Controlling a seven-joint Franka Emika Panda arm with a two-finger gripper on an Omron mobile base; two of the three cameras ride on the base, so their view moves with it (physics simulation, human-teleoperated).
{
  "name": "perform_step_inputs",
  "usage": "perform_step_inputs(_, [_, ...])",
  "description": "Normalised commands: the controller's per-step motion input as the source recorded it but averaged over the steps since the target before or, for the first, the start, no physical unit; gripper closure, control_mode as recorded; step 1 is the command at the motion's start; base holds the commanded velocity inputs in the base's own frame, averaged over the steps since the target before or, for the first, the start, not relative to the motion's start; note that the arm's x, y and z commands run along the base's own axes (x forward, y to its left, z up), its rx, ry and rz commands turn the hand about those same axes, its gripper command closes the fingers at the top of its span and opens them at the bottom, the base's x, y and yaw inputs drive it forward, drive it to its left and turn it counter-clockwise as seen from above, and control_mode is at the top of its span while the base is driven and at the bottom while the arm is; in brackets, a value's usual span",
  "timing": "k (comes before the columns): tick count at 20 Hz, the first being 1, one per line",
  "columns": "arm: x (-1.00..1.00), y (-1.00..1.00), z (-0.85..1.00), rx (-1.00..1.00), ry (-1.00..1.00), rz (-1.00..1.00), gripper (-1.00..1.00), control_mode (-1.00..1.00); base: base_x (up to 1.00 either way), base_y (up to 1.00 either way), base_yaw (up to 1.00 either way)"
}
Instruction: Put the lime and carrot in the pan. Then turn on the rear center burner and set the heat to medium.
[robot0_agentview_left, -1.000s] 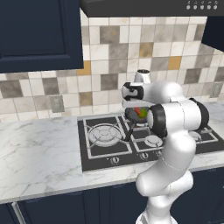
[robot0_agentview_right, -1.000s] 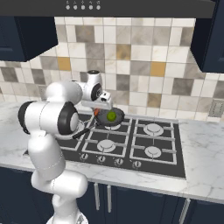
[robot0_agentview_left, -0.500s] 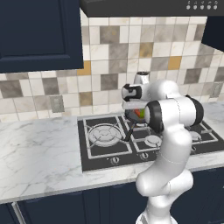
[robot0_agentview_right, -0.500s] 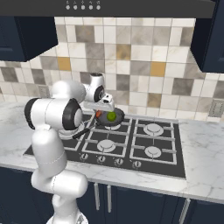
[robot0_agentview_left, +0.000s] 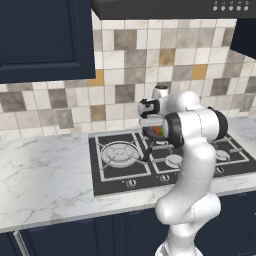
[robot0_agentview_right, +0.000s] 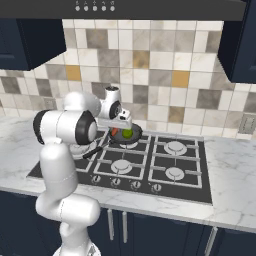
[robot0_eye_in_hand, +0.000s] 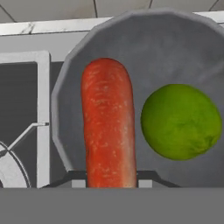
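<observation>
Hand view, left to right. Far left: black cooktop (robot0_eye_in_hand: 19, 131) with pale grate bars, and part of a round burner ring at the lower left corner. A white marble strip of counter (robot0_eye_in_hand: 26, 28) runs along the top, with tile above it.

The pan (robot0_eye_in_hand: 144, 57) takes most of the frame; its inner surface reads grey from here. Contents: two items.
- The carrot (robot0_eye_in_hand: 108, 127), orange-red, lies over the left part of the pan. Its rounded end points to the top of the frame; its other end sits between the dark finger tips at the bottom edge.
- The lime (robot0_eye_in_hand: 181, 121), yellow-green, sits right of the carrot inside the pan. A narrow strip of pan shows between them, so apart.

The gripper (robot0_eye_in_hand: 108, 181): jaws pressed in on the carrot, one tip on each side of it. Whether the carrot rests on the pan floor or hangs just above it, cannot tell.

Right base view: the pan (robot0_agentview_right: 131, 139) stands on the rear grates of the cooktop, left of centre, handle running down-left. The lime (robot0_agentview_right: 127, 133) shows green in it, the carrot (robot0_agentview_right: 115, 132) just left of that under the hand.

Left base view: the forearm hides most of the pan; a patch of orange and green shows beside it.
</observation>
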Motion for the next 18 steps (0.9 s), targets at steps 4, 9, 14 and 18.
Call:
perform_step_inputs(4, [0.35, 0.00, -0.14, -0.01, 0.00, 0.00, 1.00, -1.00, 0.00, 0.00, 0.00])
perform_step_inputs(9, [0.31, 0.00, 0.00, -0.06, 0.00, 0.00, 1.00, -1.00, 0.00, 0.00, 0.00])
perform_step_inputs(14, [0.24, -0.01, -0.01, -0.06, 0.00, 0.00, 1.00, -1.00, 0.00, 0.00, 0.00])
perform_step_inputs(18, [0.09, -0.04, -0.17, 0.00, 0.00, 0.00, 1.00, -1.00, 0.00, 0.00, 0.00])
